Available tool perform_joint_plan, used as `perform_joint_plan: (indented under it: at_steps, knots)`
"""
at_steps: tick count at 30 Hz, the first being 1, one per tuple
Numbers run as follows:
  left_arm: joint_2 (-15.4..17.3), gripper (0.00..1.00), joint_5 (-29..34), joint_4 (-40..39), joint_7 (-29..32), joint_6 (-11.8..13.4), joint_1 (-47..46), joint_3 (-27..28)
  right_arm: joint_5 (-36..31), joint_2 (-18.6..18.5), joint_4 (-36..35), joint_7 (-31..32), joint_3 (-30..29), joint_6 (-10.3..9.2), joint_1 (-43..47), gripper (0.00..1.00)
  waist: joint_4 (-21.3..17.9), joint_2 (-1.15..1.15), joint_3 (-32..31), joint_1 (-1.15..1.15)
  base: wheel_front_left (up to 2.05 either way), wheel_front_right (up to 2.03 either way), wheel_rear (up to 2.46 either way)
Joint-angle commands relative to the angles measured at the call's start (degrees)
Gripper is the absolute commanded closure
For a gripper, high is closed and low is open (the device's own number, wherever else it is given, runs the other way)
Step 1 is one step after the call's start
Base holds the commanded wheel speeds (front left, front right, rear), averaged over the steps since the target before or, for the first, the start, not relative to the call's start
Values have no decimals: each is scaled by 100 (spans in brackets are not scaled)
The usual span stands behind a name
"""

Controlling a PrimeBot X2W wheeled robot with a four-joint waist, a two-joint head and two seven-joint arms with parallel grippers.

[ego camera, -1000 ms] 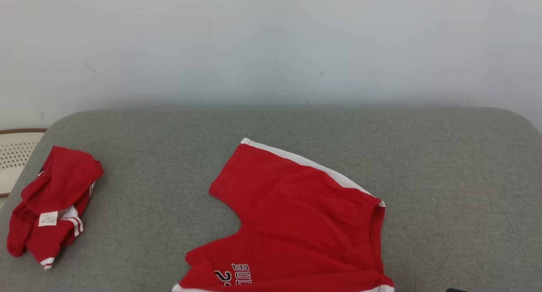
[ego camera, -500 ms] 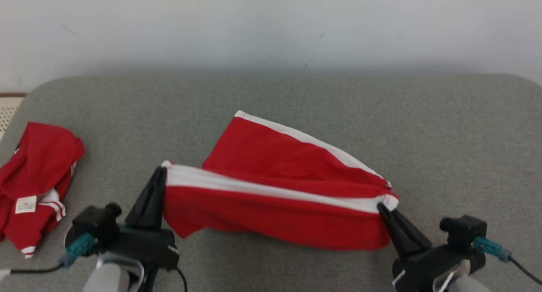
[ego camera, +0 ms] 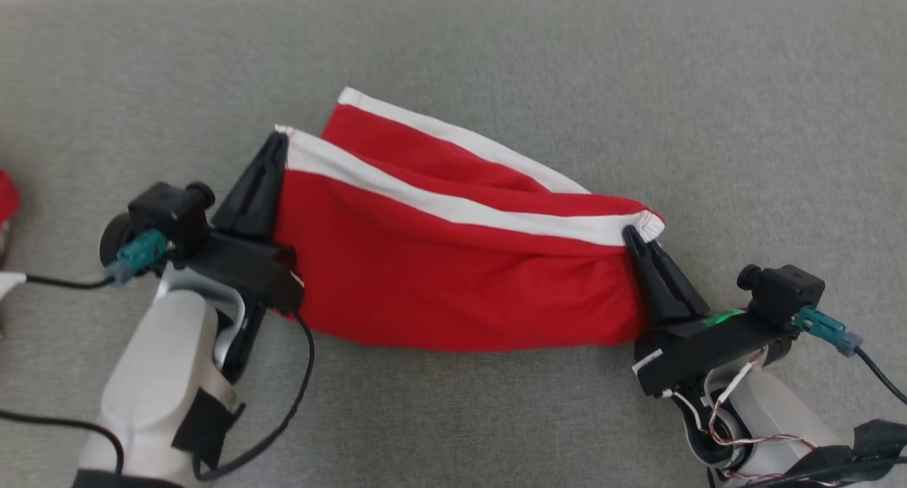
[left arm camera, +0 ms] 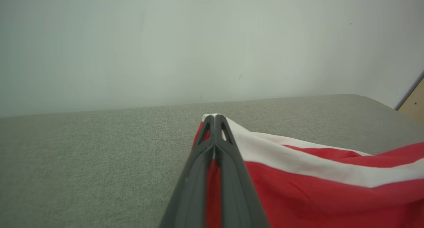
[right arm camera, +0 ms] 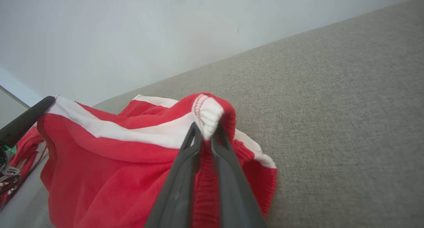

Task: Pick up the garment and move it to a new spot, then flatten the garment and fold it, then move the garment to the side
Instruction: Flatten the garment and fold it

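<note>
Currently holding the red garment stretched lengthwise between both grippers, over the middle of the grey bench and well in from its far edge.

Gripping the white-banded corner at the garment's left end with the left gripper. Fingers pressed together on the cloth, with a thin strip of red showing in the slit between them in the left wrist view. White tip of the corner poking just past the fingertips.

Gripping the opposite end with the right gripper, at the gathered, stitched waistband corner. Fingers almost closed, squeezing a small wad of white and red fabric between the tips, with ribbed red waistband bunched below.

Running from one gripper to the other: a white stripe along the raised upper edge, with a second white-edged layer lying behind it toward the far edge. Sagging below the stripe in a broad red panel, with the lower folds apparently resting on the bench, though contact is hard to confirm.

Off toward the bench's left end, well apart from the held garment: a sliver of another red cloth.

Beyond the far edge: a pale wall.
</note>
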Motion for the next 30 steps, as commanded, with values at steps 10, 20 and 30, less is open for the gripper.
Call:
perform_joint_plan:
  at_steps: [10, 20, 30]
  knots:
    - [243, 100, 288, 564, -9, 4, -954, 98, 31, 285, -55, -3, -302, -7, -186, 100, -676, -1, 850, -2, 0, 0, 0]
    - [296, 100, 640, 1079, -9, 28, -1509, 259, -126, 582, -51, -3, -486, -7, -332, 100, -846, -1, 987, -2, 0, 0, 0]
    - [186, 78, 733, 1430, -8, 31, -1594, 286, -186, 757, -20, -3, -515, -7, -418, 69, -873, -1, 976, -2, 0, 0, 0]
